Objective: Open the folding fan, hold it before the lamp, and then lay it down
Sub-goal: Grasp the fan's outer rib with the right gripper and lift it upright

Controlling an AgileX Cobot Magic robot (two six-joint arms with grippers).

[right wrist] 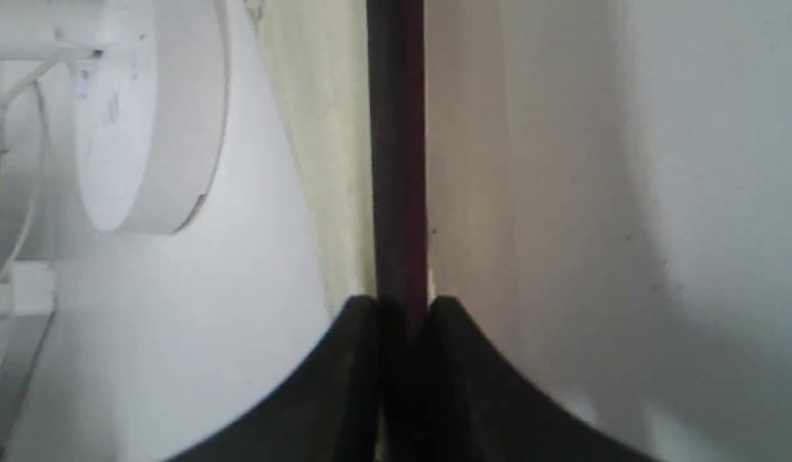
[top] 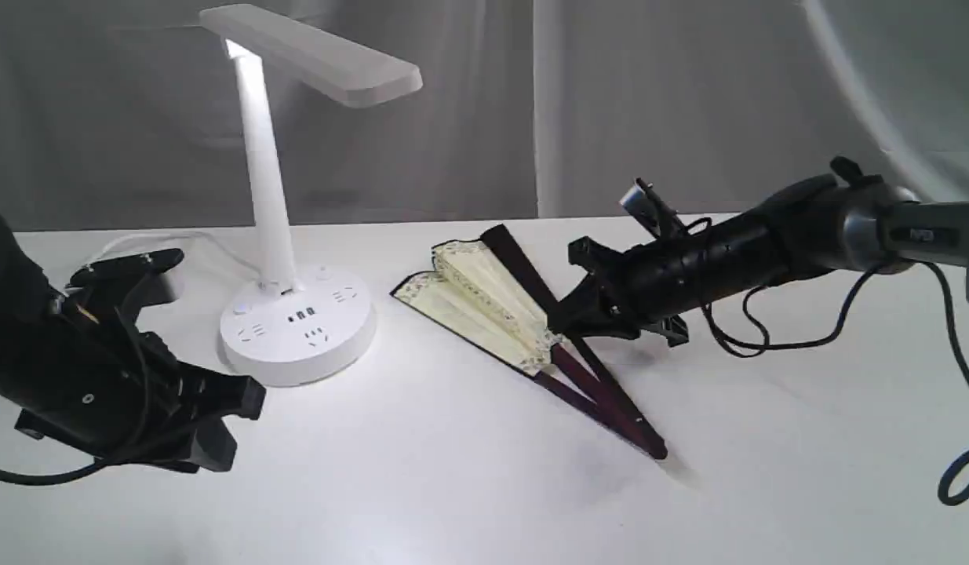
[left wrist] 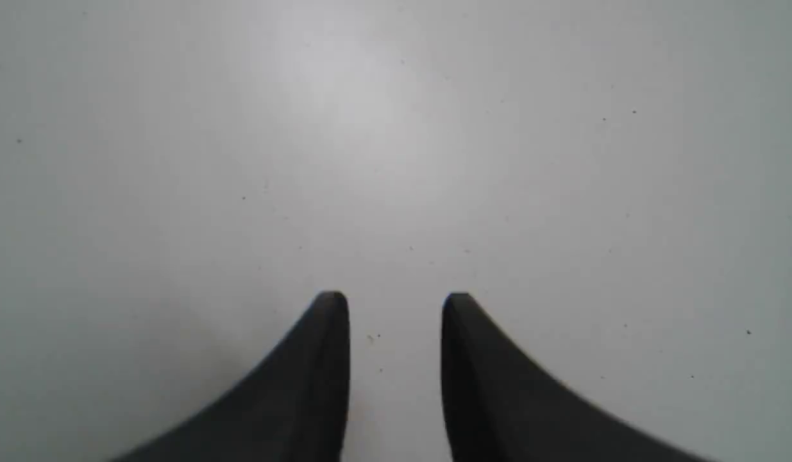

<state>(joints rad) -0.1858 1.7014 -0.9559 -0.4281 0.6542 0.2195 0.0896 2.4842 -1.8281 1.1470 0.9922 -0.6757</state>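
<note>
the folding fan [top: 484, 306] lies on the desk [top: 453, 502], only a little bit open. its pin end points to the front and its paper end points back, toward the lamp [top: 268, 188]. the right gripper [right wrist: 402, 305] is at the fan's side and pinches its dark outer stick, so this arm is the near one. the left gripper [left wrist: 396, 298] has its jaws apart and holds nothing. it is over bare desk, well apart from the fan. the lamp sits near the paper edge, so i think swinging that way is tight. the front of the desk has lots of room.
</note>
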